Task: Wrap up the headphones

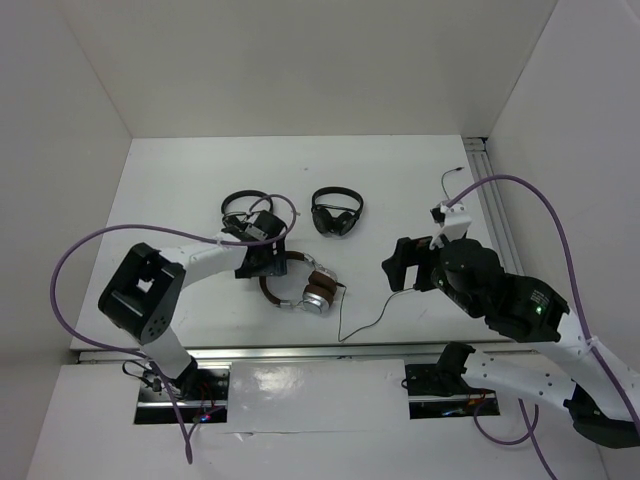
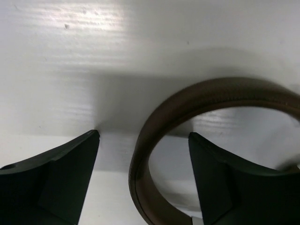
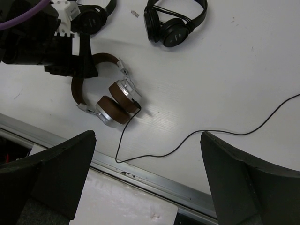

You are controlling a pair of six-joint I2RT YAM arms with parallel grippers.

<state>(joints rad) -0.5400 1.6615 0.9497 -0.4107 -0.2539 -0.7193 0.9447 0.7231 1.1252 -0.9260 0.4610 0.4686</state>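
Note:
The headphones (image 1: 305,288) lie on the white table, brown headband to the left, silver earcups with brown pads to the right. Their thin black cable (image 1: 365,322) loops toward the front edge and runs right. My left gripper (image 1: 262,266) is open and down over the headband (image 2: 197,96), one finger on each side and clear of it. My right gripper (image 1: 393,268) is open and empty, held above the table to the right of the headphones. From its wrist view (image 3: 146,136) I see the headphones (image 3: 115,101) and the cable (image 3: 187,136) below.
Two smaller black headphones lie behind: one (image 1: 337,212) in the middle, one (image 1: 245,210) partly under my left arm. A metal rail (image 1: 300,350) runs along the table's front edge and another (image 1: 498,200) along the right. White walls enclose the table.

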